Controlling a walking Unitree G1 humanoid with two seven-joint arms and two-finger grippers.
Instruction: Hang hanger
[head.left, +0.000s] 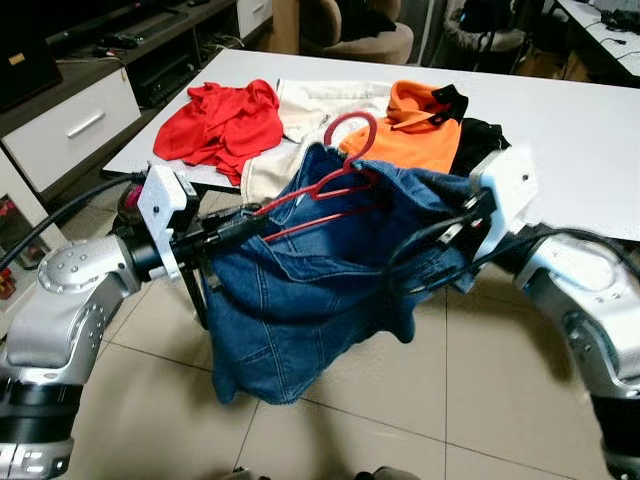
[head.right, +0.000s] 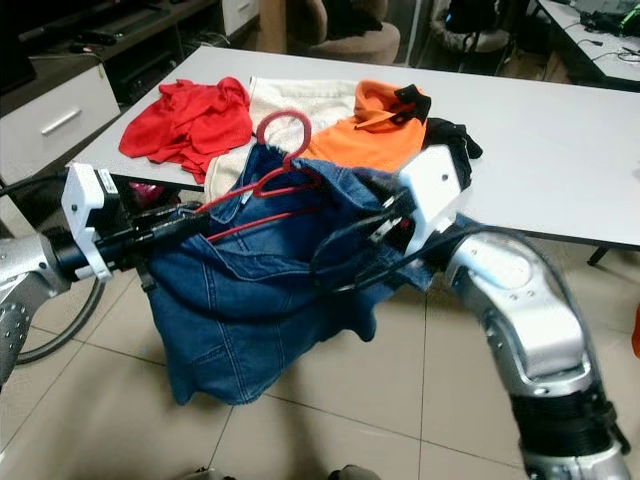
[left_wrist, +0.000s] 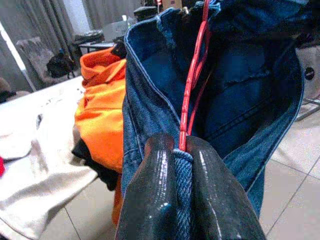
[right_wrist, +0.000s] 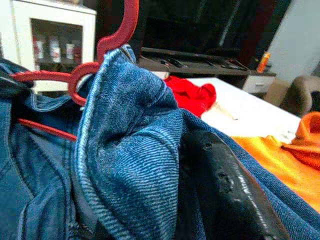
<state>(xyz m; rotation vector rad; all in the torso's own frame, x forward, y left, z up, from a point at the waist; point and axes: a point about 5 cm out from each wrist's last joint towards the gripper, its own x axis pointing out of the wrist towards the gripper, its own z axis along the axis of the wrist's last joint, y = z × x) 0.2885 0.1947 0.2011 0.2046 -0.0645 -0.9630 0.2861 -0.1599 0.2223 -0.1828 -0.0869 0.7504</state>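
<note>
1 red hanger (head.left: 335, 165), 1 denim garment (head.left: 300, 290). Left gripper (left_wrist: 184, 150) clamped on both; right gripper (right_wrist: 220, 185) grip unclear. 4 garments on white worktop (head.left: 560, 120); tiled floor (head.left: 150, 400).

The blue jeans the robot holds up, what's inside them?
A red hanger sits inside the blue jeans; its hook pokes out above the waistband. The left hand pinches the waistband and the hanger's end together. The hanger's far end and the right hand's grip are covered by denim.
</note>
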